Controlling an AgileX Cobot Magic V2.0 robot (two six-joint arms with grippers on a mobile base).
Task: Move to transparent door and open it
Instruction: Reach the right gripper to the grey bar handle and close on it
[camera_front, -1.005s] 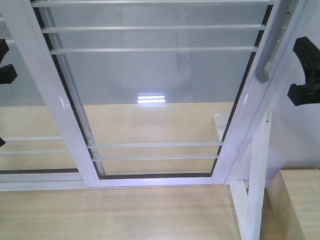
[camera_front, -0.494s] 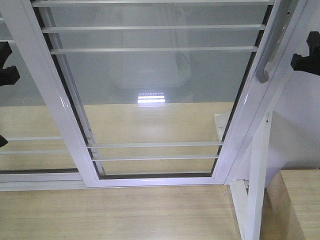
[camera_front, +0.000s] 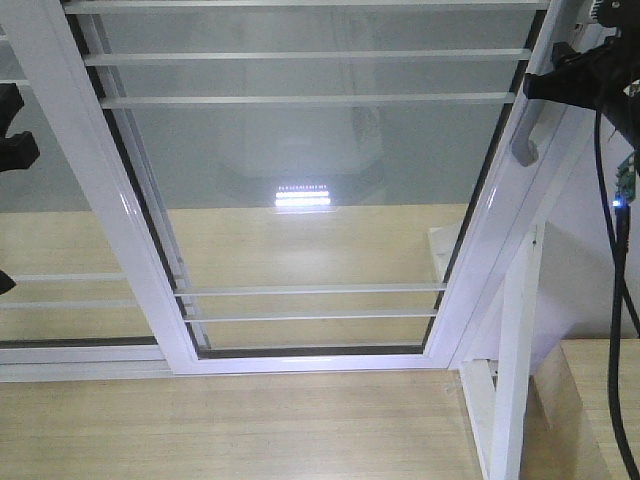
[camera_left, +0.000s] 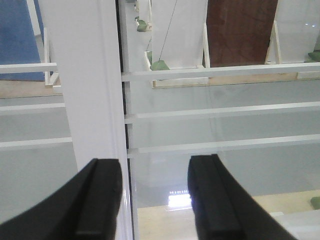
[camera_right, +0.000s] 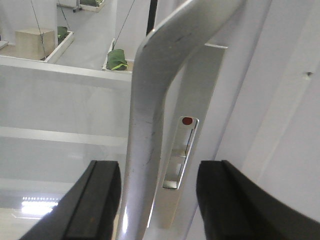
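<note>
Right hand (camera_right: 159, 200), fingers apart, straddles the curved metal handle (camera_right: 165, 75) of the transparent door (camera_front: 300, 180); left hand (camera_left: 155, 200) likewise spread

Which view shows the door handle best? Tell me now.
Right wrist view: the handle fills the picture, close and sharp. The front view shows it small, at upper right; the left wrist view misses it.

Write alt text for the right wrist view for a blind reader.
The open right gripper straddles the curved grey metal handle of the transparent door, one black finger on each side. Behind the handle, the white stile has a narrow slot with a red dot at its top.
</note>
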